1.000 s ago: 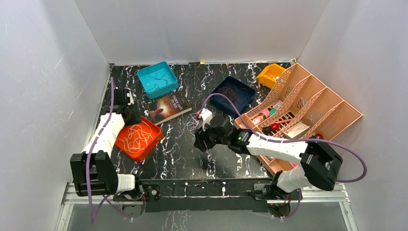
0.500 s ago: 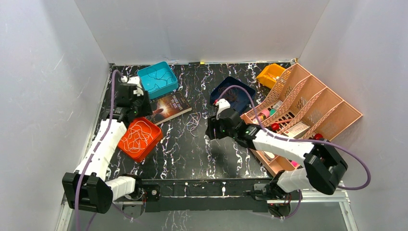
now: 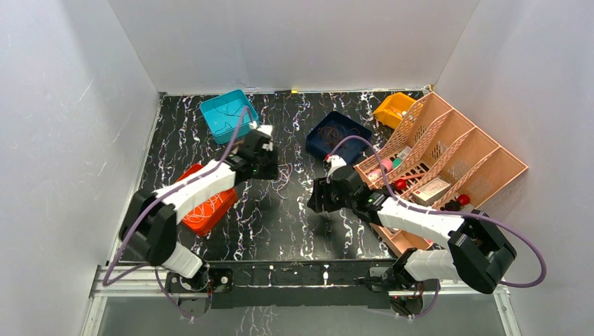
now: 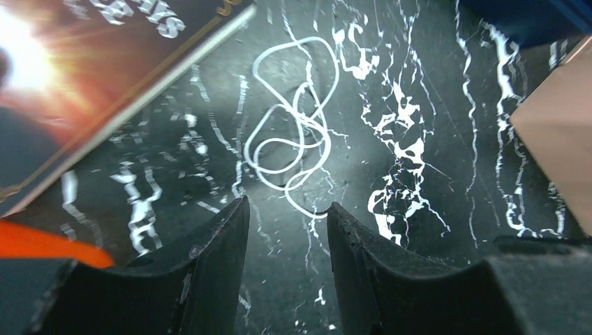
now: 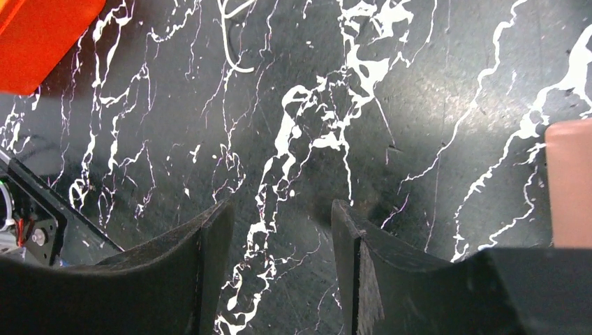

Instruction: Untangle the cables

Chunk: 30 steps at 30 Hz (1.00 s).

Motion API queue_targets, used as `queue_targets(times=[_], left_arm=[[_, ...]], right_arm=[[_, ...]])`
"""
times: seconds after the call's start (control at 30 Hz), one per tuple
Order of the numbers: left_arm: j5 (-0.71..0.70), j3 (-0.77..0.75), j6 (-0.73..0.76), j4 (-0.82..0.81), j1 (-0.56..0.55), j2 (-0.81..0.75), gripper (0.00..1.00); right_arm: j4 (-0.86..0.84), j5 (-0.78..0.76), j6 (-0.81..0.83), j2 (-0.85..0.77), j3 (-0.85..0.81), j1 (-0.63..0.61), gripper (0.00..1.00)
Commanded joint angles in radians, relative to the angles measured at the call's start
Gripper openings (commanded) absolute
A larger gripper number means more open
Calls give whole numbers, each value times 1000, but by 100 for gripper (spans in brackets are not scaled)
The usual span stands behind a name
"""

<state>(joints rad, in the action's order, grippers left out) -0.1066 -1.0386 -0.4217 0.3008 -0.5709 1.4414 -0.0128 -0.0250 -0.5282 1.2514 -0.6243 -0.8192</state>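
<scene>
Cables lie beside the book's edge, just ahead of left gripper.

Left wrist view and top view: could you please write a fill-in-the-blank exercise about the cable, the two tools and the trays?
1. The loose cable on the table is ___ in colour.
2. The left tool hovers near it with jaws ___ and nothing between them.
3. The right tool faces the table and holds ___.
4. The tray partly under the left arm is ___.
Missing words: white; open; nothing; orange.
</scene>
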Motion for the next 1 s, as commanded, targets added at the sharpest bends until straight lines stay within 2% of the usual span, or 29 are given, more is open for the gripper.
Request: queue_targets(times=[0.0,0.37,0.97], left_arm=[[-28,-63,-31,-85,-64,132,43],[-87,-160,-19,-115,-84,325,44],[-30,-152,50,-141,-84,397,43]], right_arm=[[-68,44,-38,-37,27,2,61],[-57,46,-37,-74,61,2,61],[-52,71,-23,-55,54,2,61]])
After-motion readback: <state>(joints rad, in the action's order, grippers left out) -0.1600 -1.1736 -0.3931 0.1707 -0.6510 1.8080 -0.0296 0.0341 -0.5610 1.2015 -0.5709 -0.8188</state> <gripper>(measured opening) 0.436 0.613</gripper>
